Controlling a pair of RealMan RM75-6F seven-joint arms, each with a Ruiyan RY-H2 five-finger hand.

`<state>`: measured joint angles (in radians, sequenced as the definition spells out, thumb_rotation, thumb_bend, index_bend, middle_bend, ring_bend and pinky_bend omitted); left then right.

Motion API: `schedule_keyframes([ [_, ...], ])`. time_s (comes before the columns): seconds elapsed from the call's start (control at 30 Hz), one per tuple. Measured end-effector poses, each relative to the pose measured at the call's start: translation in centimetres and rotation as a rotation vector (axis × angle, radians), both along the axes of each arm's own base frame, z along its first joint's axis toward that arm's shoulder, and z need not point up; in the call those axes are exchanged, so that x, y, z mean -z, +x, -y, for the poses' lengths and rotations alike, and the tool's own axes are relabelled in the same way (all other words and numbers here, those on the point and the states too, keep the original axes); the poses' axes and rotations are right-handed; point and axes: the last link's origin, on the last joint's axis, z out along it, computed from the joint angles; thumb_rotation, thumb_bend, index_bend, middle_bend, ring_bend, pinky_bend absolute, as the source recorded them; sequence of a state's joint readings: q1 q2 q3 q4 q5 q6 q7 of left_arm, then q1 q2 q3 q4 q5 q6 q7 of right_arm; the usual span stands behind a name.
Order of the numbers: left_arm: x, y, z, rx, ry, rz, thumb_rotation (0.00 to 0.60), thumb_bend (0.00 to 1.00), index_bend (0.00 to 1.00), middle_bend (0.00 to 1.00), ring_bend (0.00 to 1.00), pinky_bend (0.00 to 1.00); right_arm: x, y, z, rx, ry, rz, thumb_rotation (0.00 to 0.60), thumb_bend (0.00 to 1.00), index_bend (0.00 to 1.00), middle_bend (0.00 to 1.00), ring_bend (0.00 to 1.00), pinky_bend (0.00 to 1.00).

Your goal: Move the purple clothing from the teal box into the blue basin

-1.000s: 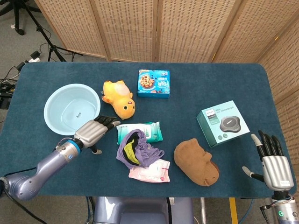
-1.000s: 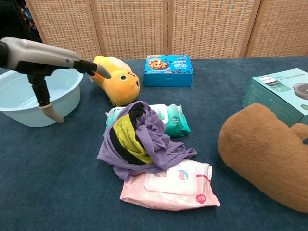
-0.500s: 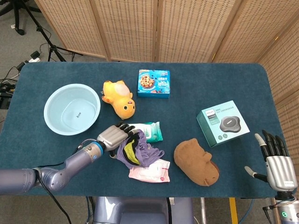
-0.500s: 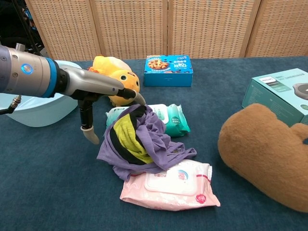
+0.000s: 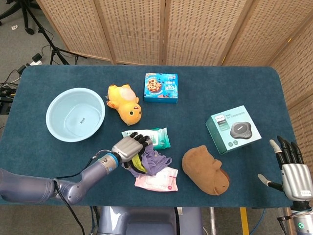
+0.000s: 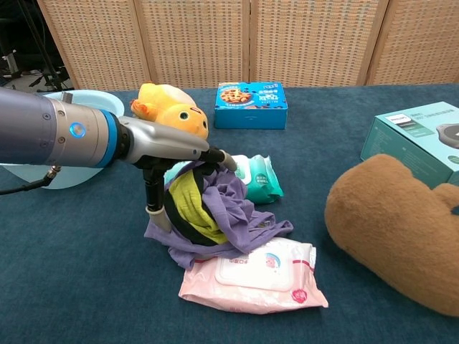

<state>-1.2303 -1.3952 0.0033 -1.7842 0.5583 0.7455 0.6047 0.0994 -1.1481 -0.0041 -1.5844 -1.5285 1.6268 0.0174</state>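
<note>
Head view shows the left hand (image 5: 129, 146) now resting over the top of the purple clothing (image 5: 155, 161), where a second ago it hung beside the blue basin (image 5: 76, 115) and half a second ago had only reached the cloth's left edge. In the chest view its fingers (image 6: 224, 157) lie across the crest of the heap and the thumb comes down the left flank, so the hand brackets the bundle; whether it is already clamped I cannot tell, as the cloth looks neither lifted nor squeezed. My reading is that the reach is over and the grasp is just starting, with the carry to the basin all still to do.

The clothing sits near the middle of the tabletop's front edge, a crumpled purple heap with a yellow and black fold showing on its left side. It lies partly over a green wipes pack (image 5: 157, 137) behind it and a pink wipes pack (image 5: 159, 180) in front, so a lift could drag either along. The right hand (image 5: 292, 172), at the front right corner, is spread and holds nothing.
</note>
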Motion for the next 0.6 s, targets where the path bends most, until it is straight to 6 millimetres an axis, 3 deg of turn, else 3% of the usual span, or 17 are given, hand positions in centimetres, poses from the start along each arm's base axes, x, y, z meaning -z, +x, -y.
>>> schedule_keyframes([
  [0.13, 0.2, 0.2, 0.4, 0.012, 0.015, 0.001, 0.600, 0.16, 0.01, 0.00, 0.00, 0.00, -0.1, 0.0, 0.0, 0.000, -0.003, 0.001, 0.600, 0.16, 0.00, 0.00, 0.00, 0.00],
  [0.23, 0.2, 0.3, 0.5, 0.025, 0.046, 0.010, 0.600, 0.20, 0.14, 0.00, 0.00, 0.04, -0.1, 0.0, 0.0, -0.001, -0.004, 0.003, 0.600, 0.16, 0.00, 0.00, 0.00, 0.00],
  [0.37, 0.3, 0.5, 0.7, 0.045, 0.099, 0.022, 0.600, 0.30, 0.39, 0.01, 0.03, 0.14, -0.1, 0.0, 0.0, -0.003, -0.006, 0.002, 0.600, 0.16, 0.00, 0.00, 0.00, 0.00],
  [0.6, 1.1, 0.3, 1.6, 0.047, 0.137, 0.036, 0.600, 0.41, 0.58, 0.19, 0.21, 0.29, -0.3, 0.1, -0.1, -0.006, -0.015, 0.004, 0.600, 0.16, 0.00, 0.00, 0.00, 0.00],
])
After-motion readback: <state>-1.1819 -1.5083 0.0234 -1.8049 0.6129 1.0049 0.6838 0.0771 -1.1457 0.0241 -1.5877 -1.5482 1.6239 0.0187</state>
